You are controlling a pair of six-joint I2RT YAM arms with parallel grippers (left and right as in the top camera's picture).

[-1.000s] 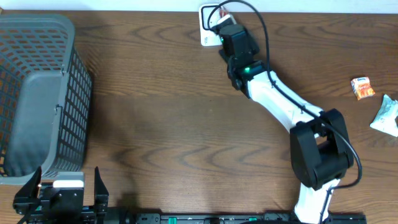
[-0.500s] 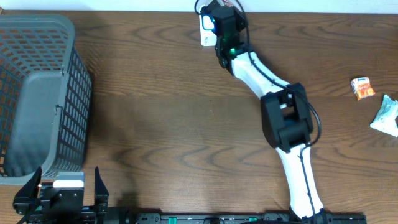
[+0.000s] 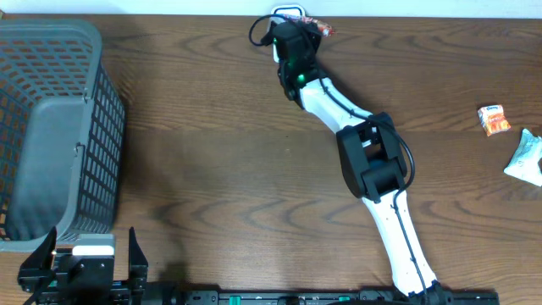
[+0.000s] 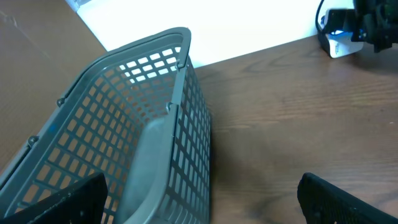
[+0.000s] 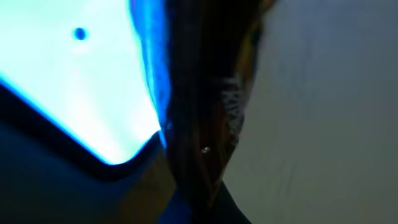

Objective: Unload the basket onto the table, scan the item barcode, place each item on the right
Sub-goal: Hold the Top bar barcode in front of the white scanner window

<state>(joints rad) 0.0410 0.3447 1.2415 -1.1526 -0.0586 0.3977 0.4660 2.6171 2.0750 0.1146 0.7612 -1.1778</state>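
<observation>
**Left gripper** [image 3: 91, 246], well apart from the scanner [image 3: 288, 12]: jaws wide, empty. **Right gripper** [image 3: 298, 27], at the scanner: pinching the packet [image 5: 205, 124] edge-on beside the lit window [image 5: 74, 81]. The barcode face probably wants turning squarely toward it.

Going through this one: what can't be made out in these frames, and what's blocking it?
Barcode on the packet: too small overhead; right wrist view is blurred and flooded with blue light.
Right gripper fingertips: hidden under its own wrist overhead.
Scanner: mostly covered by the right arm overhead.
Wrapper: cut by the right edge overhead.
</observation>
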